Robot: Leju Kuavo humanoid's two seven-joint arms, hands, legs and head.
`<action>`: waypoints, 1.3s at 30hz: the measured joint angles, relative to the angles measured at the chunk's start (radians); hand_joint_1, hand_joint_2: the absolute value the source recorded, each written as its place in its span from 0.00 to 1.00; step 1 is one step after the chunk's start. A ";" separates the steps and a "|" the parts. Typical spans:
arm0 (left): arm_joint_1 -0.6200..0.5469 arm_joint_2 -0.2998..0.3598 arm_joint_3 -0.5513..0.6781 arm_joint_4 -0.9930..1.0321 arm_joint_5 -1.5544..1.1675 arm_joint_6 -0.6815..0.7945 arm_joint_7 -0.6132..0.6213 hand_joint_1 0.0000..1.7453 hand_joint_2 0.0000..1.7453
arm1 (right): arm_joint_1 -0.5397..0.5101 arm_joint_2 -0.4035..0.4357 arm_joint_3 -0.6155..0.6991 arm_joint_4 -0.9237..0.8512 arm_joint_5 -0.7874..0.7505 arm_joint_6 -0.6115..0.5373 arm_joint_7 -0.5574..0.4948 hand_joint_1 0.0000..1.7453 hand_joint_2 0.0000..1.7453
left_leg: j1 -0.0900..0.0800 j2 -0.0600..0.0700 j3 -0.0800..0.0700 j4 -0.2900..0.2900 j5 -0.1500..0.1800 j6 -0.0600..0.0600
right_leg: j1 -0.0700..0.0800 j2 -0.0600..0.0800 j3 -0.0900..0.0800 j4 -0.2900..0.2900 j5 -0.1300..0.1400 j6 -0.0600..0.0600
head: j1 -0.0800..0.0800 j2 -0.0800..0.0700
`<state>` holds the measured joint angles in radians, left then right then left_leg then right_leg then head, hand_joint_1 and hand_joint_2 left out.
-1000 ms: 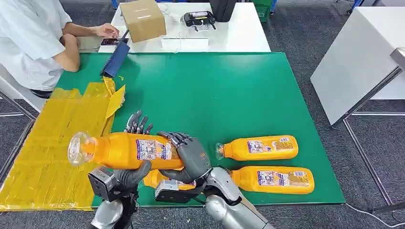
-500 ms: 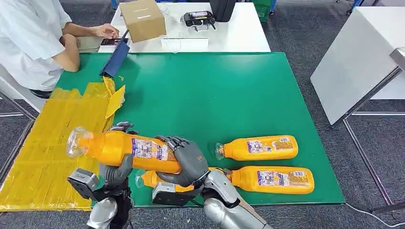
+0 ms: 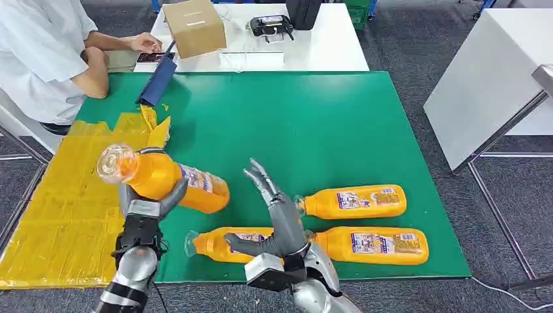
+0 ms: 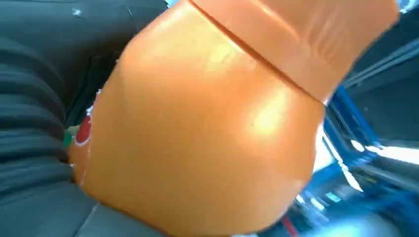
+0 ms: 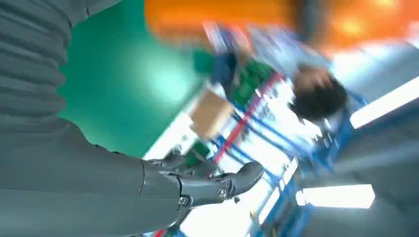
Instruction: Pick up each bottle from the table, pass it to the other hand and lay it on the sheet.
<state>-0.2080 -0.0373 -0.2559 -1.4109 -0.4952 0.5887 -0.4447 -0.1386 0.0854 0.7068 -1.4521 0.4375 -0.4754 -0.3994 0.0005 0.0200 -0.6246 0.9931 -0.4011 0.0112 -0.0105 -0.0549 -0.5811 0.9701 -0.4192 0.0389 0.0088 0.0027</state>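
Note:
My left hand (image 3: 151, 202) grips an orange bottle (image 3: 163, 177) with a clear cap, tilted up above the green table's left part beside the yellow sheet (image 3: 65, 195). Close up, the held bottle (image 4: 207, 123) sits right against the hand's ribbed cover. My right hand (image 3: 277, 218) is open, fingers spread upward, over the table's front middle; its thumb (image 5: 217, 185) holds nothing. Three more orange bottles lie on the table: one (image 3: 231, 242) just in front of the right hand, one (image 3: 355, 201) to its right, one (image 3: 375, 244) at the front right.
A person (image 3: 45, 59) in a white shirt sits at the far left by a dark folder (image 3: 158, 81). A cardboard box (image 3: 194, 26) and a black device (image 3: 270, 25) stand on the white table behind. Another white table (image 3: 486, 85) stands to the right.
My right hand let go of the bottle and opened, drawing back to the right. The left hand now carries the bottle alone and has swung its capped end up and slightly rightward.

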 measured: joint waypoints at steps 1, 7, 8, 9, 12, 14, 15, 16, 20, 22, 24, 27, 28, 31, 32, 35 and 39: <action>-0.025 0.010 0.002 0.039 -0.095 0.026 0.025 1.00 1.00 | 0.013 -0.008 -0.016 -0.045 -0.014 -0.007 -0.005 0.00 0.00 | 0.000 -0.001 0.000 0.000 0.000 0.000 | 0.000 -0.001 0.001 0.000 0.000 0.000 | 0.000 0.000; -0.137 0.059 0.002 0.219 -0.797 0.104 0.284 1.00 1.00 | 0.057 -0.041 -0.090 -0.215 -0.040 -0.041 -0.051 0.00 0.00 | 0.000 0.000 0.000 0.000 0.000 0.000 | 0.000 0.000 0.001 0.000 0.000 0.000 | 0.001 0.000; -0.151 0.068 0.002 0.242 -0.881 0.104 0.321 1.00 1.00 | 0.061 -0.045 -0.096 -0.235 -0.038 -0.045 -0.054 0.00 0.00 | 0.000 0.000 0.000 0.000 0.000 0.000 | 0.000 0.001 0.001 0.000 0.000 0.000 | 0.001 0.000; -0.168 0.085 -0.008 0.268 -0.968 0.105 0.393 1.00 1.00 | 0.064 -0.050 -0.102 -0.255 -0.037 -0.053 -0.059 0.00 0.00 | 0.000 0.000 0.000 0.000 0.000 0.000 | 0.000 0.001 0.000 0.000 0.000 0.000 | 0.000 0.000; -0.232 0.144 -0.096 0.353 -1.057 0.105 0.568 1.00 1.00 | 0.068 -0.061 -0.116 -0.300 -0.034 -0.066 -0.067 0.00 0.00 | 0.000 0.001 0.000 0.000 0.000 0.000 | 0.000 0.001 0.000 0.000 0.001 0.000 | 0.000 0.000; -0.260 0.176 -0.146 0.395 -1.067 0.105 0.592 1.00 1.00 | 0.070 -0.068 -0.122 -0.325 -0.034 -0.071 -0.068 0.00 0.00 | 0.000 0.002 0.000 0.000 0.000 0.000 | 0.000 0.002 0.000 0.001 0.001 0.000 | 0.000 0.000; -0.268 0.185 -0.160 0.407 -1.070 0.105 0.595 1.00 1.00 | 0.072 -0.071 -0.125 -0.333 -0.034 -0.071 -0.068 0.00 1.00 | 0.000 0.002 0.000 0.000 0.000 0.000 | 0.000 0.001 0.000 0.001 0.000 0.000 | 0.000 0.000; -0.274 0.192 -0.174 0.418 -1.070 0.105 0.597 1.00 1.00 | 0.073 -0.073 -0.125 -0.340 -0.034 -0.071 -0.068 0.00 1.00 | 0.000 0.002 0.000 0.000 0.000 -0.001 | 0.000 0.001 0.000 0.001 0.000 0.000 | 0.001 0.000; -0.338 0.225 -0.273 0.513 -1.074 0.101 0.715 1.00 1.00 | 0.074 -0.081 -0.128 -0.361 -0.034 -0.085 -0.075 0.00 1.00 | 0.000 0.002 0.000 0.000 0.000 -0.001 | 0.000 0.001 0.000 0.001 0.000 0.000 | 0.001 0.000; -0.389 0.250 -0.370 0.599 -1.075 0.099 0.773 1.00 1.00 | 0.075 -0.090 -0.133 -0.377 -0.022 -0.085 -0.073 0.00 1.00 | 0.000 0.002 0.000 0.000 0.000 -0.001 | 0.000 0.002 0.000 0.001 0.000 0.000 | 0.000 0.000; -0.424 0.264 -0.451 0.683 -1.074 0.100 0.818 1.00 1.00 | 0.076 -0.106 -0.135 -0.382 0.041 -0.053 -0.030 0.00 1.00 | 0.000 0.003 0.000 0.000 0.000 0.000 | 0.000 0.002 0.000 0.001 0.000 0.000 | 0.001 0.000; -0.443 0.291 -0.533 0.795 -1.074 0.104 0.859 1.00 1.00 | 0.075 -0.147 -0.132 -0.369 0.186 0.057 0.074 0.00 1.00 | 0.000 0.004 0.000 0.000 0.000 -0.001 | 0.000 0.003 0.000 0.001 0.000 0.000 | 0.001 0.000; -0.442 0.297 -0.540 0.819 -1.074 0.105 0.859 1.00 1.00 | 0.075 -0.156 -0.128 -0.356 0.208 0.080 0.088 0.00 1.00 | 0.000 0.004 0.000 0.000 0.000 -0.001 | 0.000 0.003 0.000 0.001 0.000 0.000 | 0.000 0.000; -0.441 0.314 -0.544 0.881 -1.074 0.102 0.827 1.00 1.00 | 0.076 -0.177 -0.112 -0.324 0.240 0.121 0.109 0.00 1.00 | 0.000 0.003 0.000 0.000 0.000 -0.001 | 0.000 0.002 0.000 0.001 0.000 0.000 | 0.000 0.000; -0.441 0.319 -0.546 0.898 -1.075 0.102 0.825 0.83 1.00 | 0.076 -0.182 -0.108 -0.315 0.243 0.125 0.112 0.00 1.00 | 0.000 0.003 0.000 0.000 0.000 -0.001 | 0.000 0.002 0.001 0.001 0.000 0.000 | 0.000 0.000; -0.444 0.322 -0.544 0.933 -1.074 0.076 0.816 0.00 1.00 | 0.073 -0.193 -0.095 -0.294 0.260 0.153 0.140 0.00 1.00 | 0.000 0.003 0.000 0.000 0.000 -0.001 | 0.000 0.002 0.001 0.001 0.000 0.000 | 0.000 0.000; -0.443 0.320 -0.517 0.964 -1.051 0.043 0.791 0.00 1.00 | 0.068 -0.203 -0.082 -0.268 0.283 0.195 0.175 0.00 1.00 | 0.000 0.003 0.001 -0.001 0.000 -0.001 | 0.000 0.002 0.002 0.001 0.000 -0.001 | 0.001 0.000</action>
<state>-0.6510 0.2827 -0.7732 -0.4467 -1.5457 0.6317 0.3463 -0.0710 -0.1175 0.6249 -1.7197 0.7206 -0.2807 -0.2246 0.0007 0.0231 -0.6233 0.9925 -0.4009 0.0105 -0.0102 -0.0528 -0.5788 0.9713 -0.4195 0.0384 0.0095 0.0027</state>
